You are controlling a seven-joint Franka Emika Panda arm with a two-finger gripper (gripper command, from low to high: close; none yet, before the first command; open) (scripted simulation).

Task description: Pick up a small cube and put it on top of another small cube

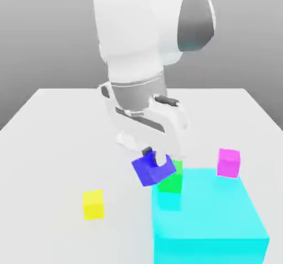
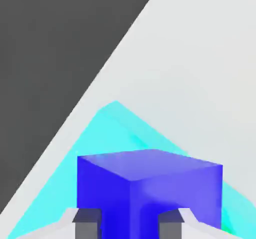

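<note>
While gripper [image 1: 155, 159] clamps blue cube [image 1: 152, 169], tilted, hanging just at 10 o'clock of green cube [image 1: 171, 183]: level it, centre above green, lower slowly, release only once seated flat.

small cubes: 4 [image 1: 150, 169] | big cyan block: 1 [image 1: 215, 224] | table: 1 [image 1: 50, 147]

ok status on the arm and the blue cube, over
Gripper shut on small dark blue cube, carried tilted. Small bright green cube just behind it, top bare. Big cyan block alongside.
</note>
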